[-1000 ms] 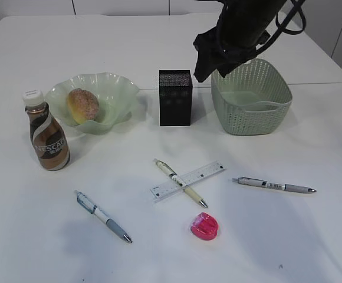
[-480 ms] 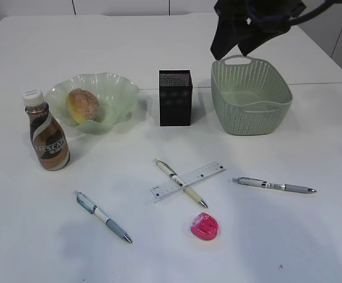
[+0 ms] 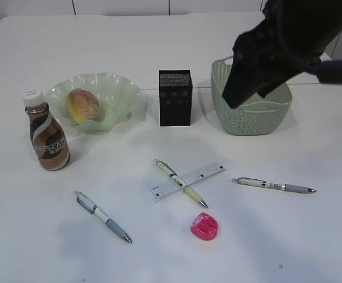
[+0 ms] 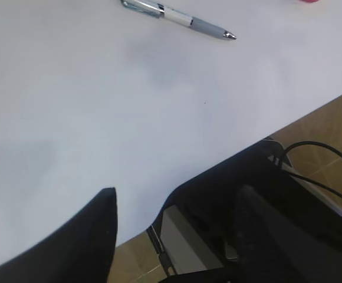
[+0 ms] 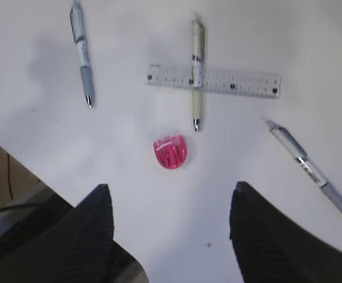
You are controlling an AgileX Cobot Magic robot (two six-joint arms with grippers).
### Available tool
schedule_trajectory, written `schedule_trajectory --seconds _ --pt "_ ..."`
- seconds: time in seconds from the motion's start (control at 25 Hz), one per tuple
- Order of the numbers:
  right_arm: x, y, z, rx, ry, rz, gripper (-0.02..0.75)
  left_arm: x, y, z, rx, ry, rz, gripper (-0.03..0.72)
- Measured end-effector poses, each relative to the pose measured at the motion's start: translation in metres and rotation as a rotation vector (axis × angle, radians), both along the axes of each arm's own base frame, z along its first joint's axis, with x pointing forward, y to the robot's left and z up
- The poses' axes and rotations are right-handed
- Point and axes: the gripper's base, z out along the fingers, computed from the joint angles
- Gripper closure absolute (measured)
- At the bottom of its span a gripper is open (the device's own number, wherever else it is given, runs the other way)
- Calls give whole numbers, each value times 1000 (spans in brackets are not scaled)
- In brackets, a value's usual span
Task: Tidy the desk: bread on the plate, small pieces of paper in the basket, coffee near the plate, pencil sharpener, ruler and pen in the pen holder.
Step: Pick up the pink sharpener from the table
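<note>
The bread (image 3: 82,105) lies on the green wavy plate (image 3: 121,88), and the coffee bottle (image 3: 49,138) stands in front of it on the left. The black pen holder (image 3: 175,97) stands mid-table and the green basket (image 3: 255,118) to its right. A clear ruler (image 3: 188,179) lies under a cream pen (image 3: 180,183). A blue pen (image 3: 103,217), a grey pen (image 3: 274,186) and the pink pencil sharpener (image 3: 205,226) lie near the front. My right gripper (image 5: 171,197) is open and empty, high above the sharpener (image 5: 170,152). My left gripper (image 4: 177,197) is open and empty over the table's front edge. No paper pieces show.
The right arm (image 3: 277,47) hangs in front of the basket and hides part of it. The left wrist view shows the blue pen (image 4: 180,16), the table edge and black cables (image 4: 312,159) over the floor below.
The right arm has swung from behind the basket forward and to the right, and now covers the basket's rear. Nothing on the table has moved.
</note>
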Motion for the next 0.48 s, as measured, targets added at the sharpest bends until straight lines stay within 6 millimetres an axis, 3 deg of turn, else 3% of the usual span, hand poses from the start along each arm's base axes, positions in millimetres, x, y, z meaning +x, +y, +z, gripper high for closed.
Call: schedule_trajectory --seconds 0.28,0.48 --pt "-22 13 -34 -122 76 93 246 0 7 -2 81 -6 -3 246" --pt "-15 23 -59 -158 148 113 246 2 15 -3 170 -18 15 246"
